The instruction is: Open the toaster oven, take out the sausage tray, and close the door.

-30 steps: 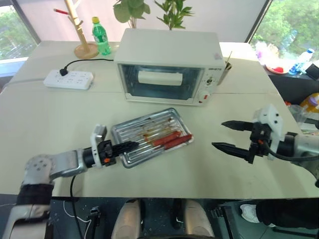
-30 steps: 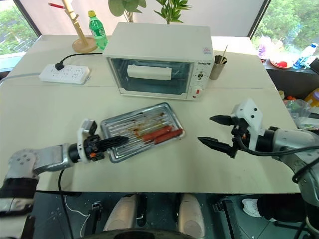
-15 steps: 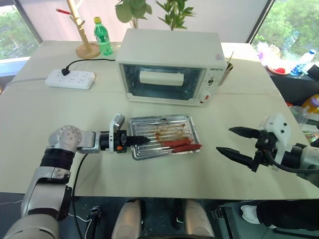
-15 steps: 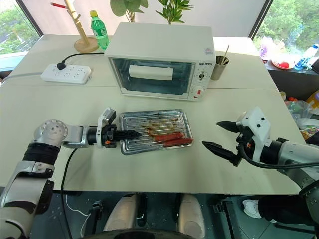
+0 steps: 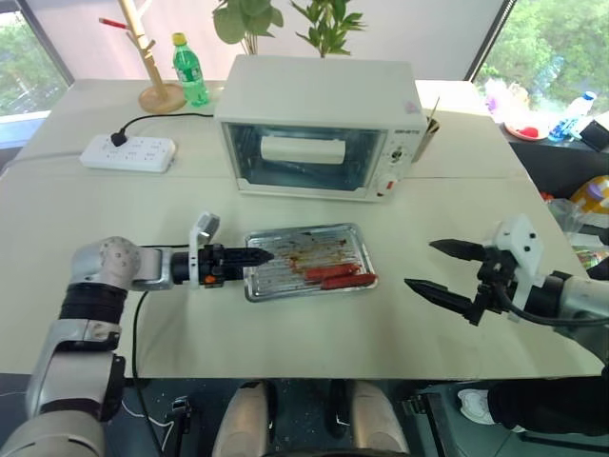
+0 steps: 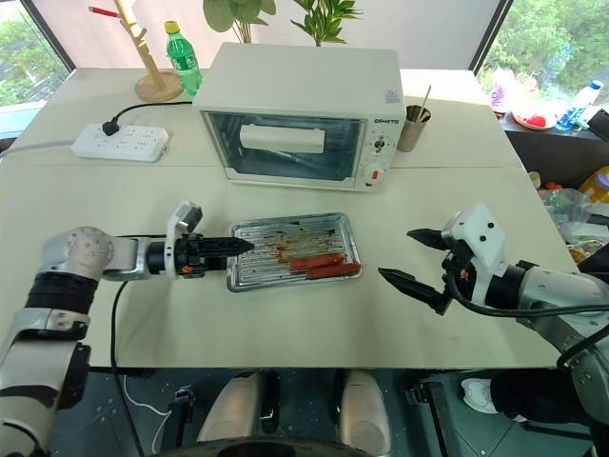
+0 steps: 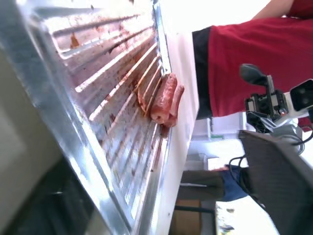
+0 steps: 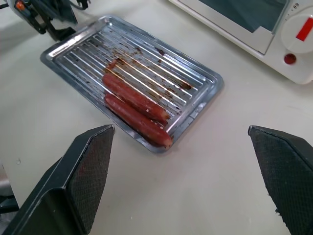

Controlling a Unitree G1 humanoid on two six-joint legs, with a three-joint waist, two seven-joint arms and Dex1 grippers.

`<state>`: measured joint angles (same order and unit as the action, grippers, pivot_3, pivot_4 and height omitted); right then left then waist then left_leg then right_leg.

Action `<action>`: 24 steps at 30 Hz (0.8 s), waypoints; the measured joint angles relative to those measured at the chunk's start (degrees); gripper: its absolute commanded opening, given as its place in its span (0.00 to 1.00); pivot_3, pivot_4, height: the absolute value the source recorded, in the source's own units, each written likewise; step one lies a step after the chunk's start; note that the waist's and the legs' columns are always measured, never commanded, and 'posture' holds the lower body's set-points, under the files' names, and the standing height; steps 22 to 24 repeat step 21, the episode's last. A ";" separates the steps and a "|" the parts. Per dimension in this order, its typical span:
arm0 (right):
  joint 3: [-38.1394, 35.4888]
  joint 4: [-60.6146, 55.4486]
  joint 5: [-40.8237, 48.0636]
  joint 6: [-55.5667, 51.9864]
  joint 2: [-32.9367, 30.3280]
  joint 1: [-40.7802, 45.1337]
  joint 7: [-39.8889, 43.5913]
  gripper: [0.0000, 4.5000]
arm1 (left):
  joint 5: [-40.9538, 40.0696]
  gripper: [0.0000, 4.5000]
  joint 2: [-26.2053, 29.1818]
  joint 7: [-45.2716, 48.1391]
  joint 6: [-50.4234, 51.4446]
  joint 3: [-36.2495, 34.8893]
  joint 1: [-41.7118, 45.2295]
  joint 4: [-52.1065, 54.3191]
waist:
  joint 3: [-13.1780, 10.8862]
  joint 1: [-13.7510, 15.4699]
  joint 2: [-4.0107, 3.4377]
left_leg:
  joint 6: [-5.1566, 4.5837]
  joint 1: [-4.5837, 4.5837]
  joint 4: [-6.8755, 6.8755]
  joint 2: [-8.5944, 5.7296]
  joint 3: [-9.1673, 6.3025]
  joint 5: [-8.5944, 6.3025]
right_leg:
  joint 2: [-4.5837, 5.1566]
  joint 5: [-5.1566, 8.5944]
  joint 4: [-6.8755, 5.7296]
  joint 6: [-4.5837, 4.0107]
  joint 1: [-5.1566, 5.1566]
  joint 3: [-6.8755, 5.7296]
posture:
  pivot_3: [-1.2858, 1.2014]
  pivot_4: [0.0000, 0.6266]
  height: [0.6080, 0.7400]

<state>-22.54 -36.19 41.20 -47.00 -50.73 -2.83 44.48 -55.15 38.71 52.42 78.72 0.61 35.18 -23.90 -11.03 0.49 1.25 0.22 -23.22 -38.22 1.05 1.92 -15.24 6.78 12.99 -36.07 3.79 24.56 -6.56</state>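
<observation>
Sausage tray [image 5: 306, 261] swung square; left fingers [image 5: 249, 256] at rim, grip unclear; right fingers [image 5: 447, 271] wide

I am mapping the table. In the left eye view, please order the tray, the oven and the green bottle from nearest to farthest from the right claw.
From the right claw:
1. Tray, to its left, table centre.
2. Oven, behind the tray.
3. Green bottle, far left corner.

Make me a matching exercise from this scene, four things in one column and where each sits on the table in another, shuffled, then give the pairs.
Things:
1. sausage tray
2. toaster oven
3. power strip
4. green bottle

Places:
A. back left, beside the wooden stand
B. between the two grippers, front middle
C. left of the oven, cable plugged in
D. centre back, door shut

Pairs: 1-B, 2-D, 3-C, 4-A
</observation>
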 measured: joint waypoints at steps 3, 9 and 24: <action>1.65 2.07 -0.46 0.91 -0.09 1.60 0.64 1.00 | 2.04 0.95 5.28 2.80 -4.51 -0.34 -4.84 6.65 | 0.00 -0.14 0.00 | 0.00 0.02 0.04 0.15 0.03 0.00 | -0.03 0.01 0.00 -0.02 0.02 0.00 | 0.52 0.24 0.82; 4.31 6.17 -0.56 2.09 -2.19 3.83 4.97 1.00 | 15.48 0.95 21.95 12.96 -28.97 -0.03 -20.62 21.14 | -0.06 -0.09 -0.19 | 0.02 0.02 0.11 0.31 0.22 -0.01 | -0.03 0.10 0.07 -0.33 0.16 0.02 | 0.52 0.24 0.82; 7.97 18.19 0.69 2.57 -10.10 16.47 20.03 1.00 | 16.60 0.95 30.03 20.65 -39.21 -15.52 -19.67 30.83 | -0.19 1.38 -0.28 | -0.05 -0.33 0.14 0.30 0.78 -0.06 | -0.02 -0.18 0.54 -0.05 0.32 0.01 | 0.52 0.24 0.82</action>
